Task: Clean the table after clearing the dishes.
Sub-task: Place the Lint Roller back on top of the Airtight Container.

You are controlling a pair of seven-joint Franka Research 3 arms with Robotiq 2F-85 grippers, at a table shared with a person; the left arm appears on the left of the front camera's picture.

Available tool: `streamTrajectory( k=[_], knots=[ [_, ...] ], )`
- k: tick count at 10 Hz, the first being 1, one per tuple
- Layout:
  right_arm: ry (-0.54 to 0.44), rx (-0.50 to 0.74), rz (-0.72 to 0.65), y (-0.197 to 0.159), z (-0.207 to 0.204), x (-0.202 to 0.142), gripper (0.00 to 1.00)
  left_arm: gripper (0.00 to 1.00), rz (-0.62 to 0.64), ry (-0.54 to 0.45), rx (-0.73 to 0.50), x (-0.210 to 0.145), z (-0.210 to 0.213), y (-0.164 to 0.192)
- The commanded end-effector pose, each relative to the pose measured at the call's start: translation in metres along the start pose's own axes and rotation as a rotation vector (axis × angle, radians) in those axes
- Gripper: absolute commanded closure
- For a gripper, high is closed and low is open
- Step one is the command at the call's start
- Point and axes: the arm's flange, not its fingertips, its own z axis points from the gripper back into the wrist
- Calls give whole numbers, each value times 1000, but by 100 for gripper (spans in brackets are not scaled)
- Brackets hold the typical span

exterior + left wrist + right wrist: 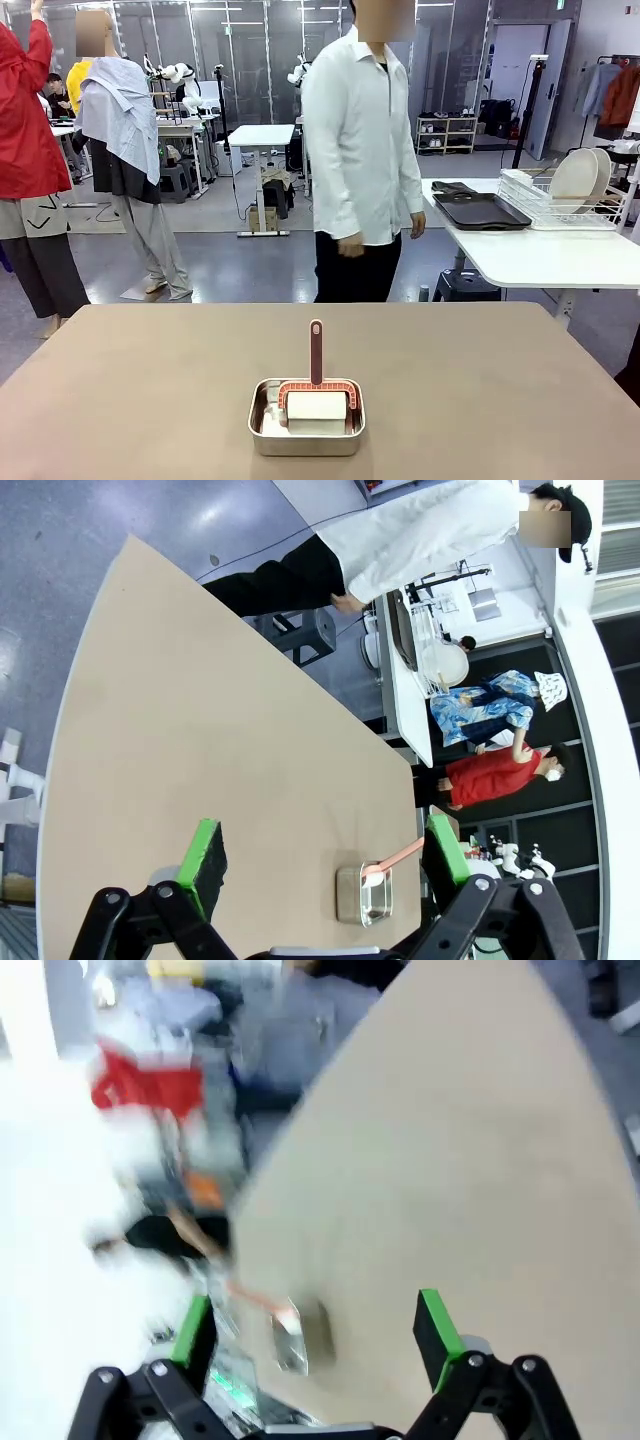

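- Bench (150,400): the taupe-brown top spans the whole lower half of the front view. Its surface is bare apart from one pan low at centre. No plates or trays stand on it; judged from this, the clearing step is finished and the wiping step is not yet begun.
- Person (362,150): stands at the far edge of the bench, upper centre of the frame, in a white shirt, hands hanging free and holding nothing.
- White side table (560,255): right of the frame, well apart from the bench. It carries a dark tray (480,211) and a wire rack (560,205) with white plates (578,178) standing on edge.
- Left tool (325,865): jaws stand wide and hold nothing, hovering above the bench; the pan lies between the fingers in the lower part of the left wrist view.
- Right tool (315,1335): jaws wide, nothing held. The right wrist view is heavily blurred; the pan shows low at centre.
- Steel pan (306,428): small, rectangular, resting flat on the bench.
- Cleaning tool (316,385): sits in the pan, a white pad in a reddish frame, handle (316,352) pointing away toward the person. Judged light; handle stiff and slim, pad probably soft. The handle's mid-length is the proper hold. The pan may slide if nudged.
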Motion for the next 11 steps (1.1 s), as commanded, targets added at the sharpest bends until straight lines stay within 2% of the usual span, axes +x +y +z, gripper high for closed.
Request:
streamTrajectory(
  k=[1,2,3,11],
  knots=[
    [-216,91,-188,-6,-21,-14,0,0,18,-6,-14,1,4,-3],
    [-219,64,-209,-12,-30,-13,0,0,18,-6,-14,1,4,-3],
    [-105,36,-116,-15,2,5,0,0,18,-6,-14,1,4,-3],
    [-105,36,-116,-15,2,5,0,0,18,-6,-14,1,4,-3]
  ],
)
